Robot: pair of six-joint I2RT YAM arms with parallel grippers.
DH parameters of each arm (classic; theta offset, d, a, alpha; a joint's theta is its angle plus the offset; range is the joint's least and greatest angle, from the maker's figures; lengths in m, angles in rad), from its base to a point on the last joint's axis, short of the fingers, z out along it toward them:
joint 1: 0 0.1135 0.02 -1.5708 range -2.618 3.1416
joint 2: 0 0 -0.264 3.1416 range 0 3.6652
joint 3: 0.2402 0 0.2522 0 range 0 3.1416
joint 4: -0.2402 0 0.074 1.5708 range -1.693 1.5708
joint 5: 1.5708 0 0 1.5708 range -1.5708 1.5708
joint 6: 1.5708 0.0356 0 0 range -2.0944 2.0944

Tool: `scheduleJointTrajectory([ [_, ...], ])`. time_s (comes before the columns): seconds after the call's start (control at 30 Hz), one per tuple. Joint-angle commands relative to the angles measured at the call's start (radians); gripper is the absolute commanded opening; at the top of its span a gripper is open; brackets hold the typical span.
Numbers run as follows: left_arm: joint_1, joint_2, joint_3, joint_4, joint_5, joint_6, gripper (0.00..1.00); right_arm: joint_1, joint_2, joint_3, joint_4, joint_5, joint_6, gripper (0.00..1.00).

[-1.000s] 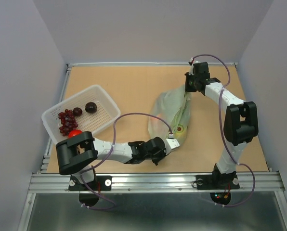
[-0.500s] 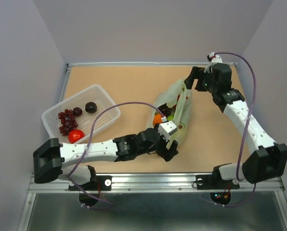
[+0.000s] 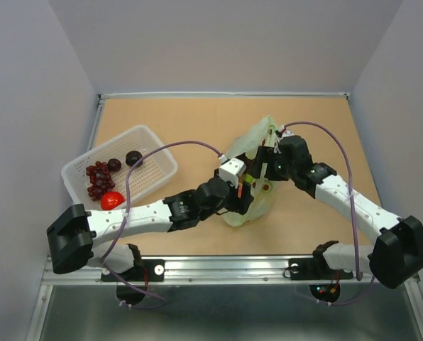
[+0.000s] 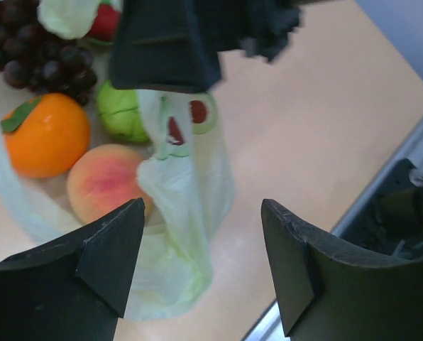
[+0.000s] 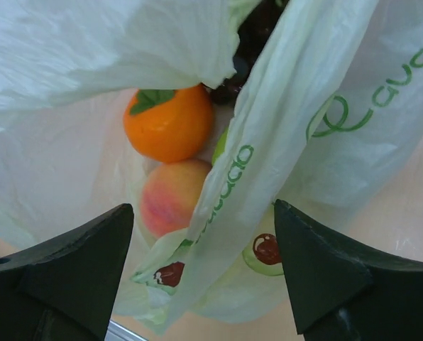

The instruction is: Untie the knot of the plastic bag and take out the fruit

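**Top view.** Plastic bag (image 3: pixel 256 135) lies crumpled a little right of centre on the counter (image 3: pixel 190 124), with its mouth gaping. The left claw (image 3: pixel 247 190) comes in from the bag's 8 o'clock and the right claw (image 3: pixel 267 162) from its 3 o'clock. Both are over the opening, but the fingers are too small here to judge. The white basket (image 3: pixel 77 169) sits well apart at the bag's 9 o'clock. It holds a red grape bunch (image 3: pixel 96 179), a dark plum (image 3: pixel 114 164), a second plum (image 3: pixel 133 158) and a red round fruit (image 3: pixel 112 200).

**Left wrist view.** The left claw (image 4: pixel 201 213) is released, fingers spread wide. A hanging fold of the plastic bag (image 4: pixel 176 234) stands between them, and neither finger touches it. The fruit is all inside the bag:
- an orange (image 4: pixel 45 135) at 9 o'clock
- a peach (image 4: pixel 105 183) touching the orange, at its 5 o'clock
- a lime (image 4: pixel 121 110) just above the peach
- a dark grape bunch (image 4: pixel 34 60) at 11 o'clock

The black body at 12 o'clock is the other arm's (its fingers cannot be seen from here).

**Right wrist view.** The right claw (image 5: pixel 203 209) is also released, fingers far apart and gripping nothing. A printed strip of the plastic bag (image 5: pixel 91 50) runs down between them. Behind the strip are the orange (image 5: pixel 167 124) and, at its 6 o'clock and touching it, the peach (image 5: pixel 170 199). Bare counter (image 5: pixel 410 213) shows at 4 o'clock.
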State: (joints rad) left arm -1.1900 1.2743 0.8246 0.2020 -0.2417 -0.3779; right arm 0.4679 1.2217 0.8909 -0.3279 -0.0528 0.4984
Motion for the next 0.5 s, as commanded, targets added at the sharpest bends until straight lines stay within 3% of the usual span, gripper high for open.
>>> scheduleJointTrajectory([
  [0.0, 0.039, 0.008, -0.068, 0.083, -0.073, -0.093, 0.76, 0.014, -0.004, -0.076, 0.021, 0.111, 0.063, 0.80],
  [0.03, 0.047, 0.013, -0.082, 0.094, -0.073, -0.104, 0.76, 0.014, -0.007, -0.096, 0.020, 0.131, 0.068, 0.76],
  [0.1, 0.076, 0.028, -0.108, 0.131, -0.056, -0.127, 0.76, 0.012, -0.031, -0.133, 0.018, 0.186, 0.084, 0.55],
  [0.13, 0.087, 0.046, -0.113, 0.132, -0.053, -0.136, 0.76, 0.014, -0.042, -0.176, 0.018, 0.217, 0.089, 0.34],
  [0.23, 0.115, 0.068, -0.116, 0.113, -0.060, -0.167, 0.76, 0.012, -0.117, -0.233, 0.001, 0.255, 0.132, 0.07],
  [0.27, 0.122, 0.071, -0.122, 0.108, -0.070, -0.174, 0.76, 0.012, -0.138, -0.266, -0.005, 0.274, 0.158, 0.02],
  [0.47, 0.150, 0.054, -0.133, 0.090, -0.093, -0.205, 0.76, 0.012, -0.254, -0.345, -0.045, 0.288, 0.203, 0.01],
])
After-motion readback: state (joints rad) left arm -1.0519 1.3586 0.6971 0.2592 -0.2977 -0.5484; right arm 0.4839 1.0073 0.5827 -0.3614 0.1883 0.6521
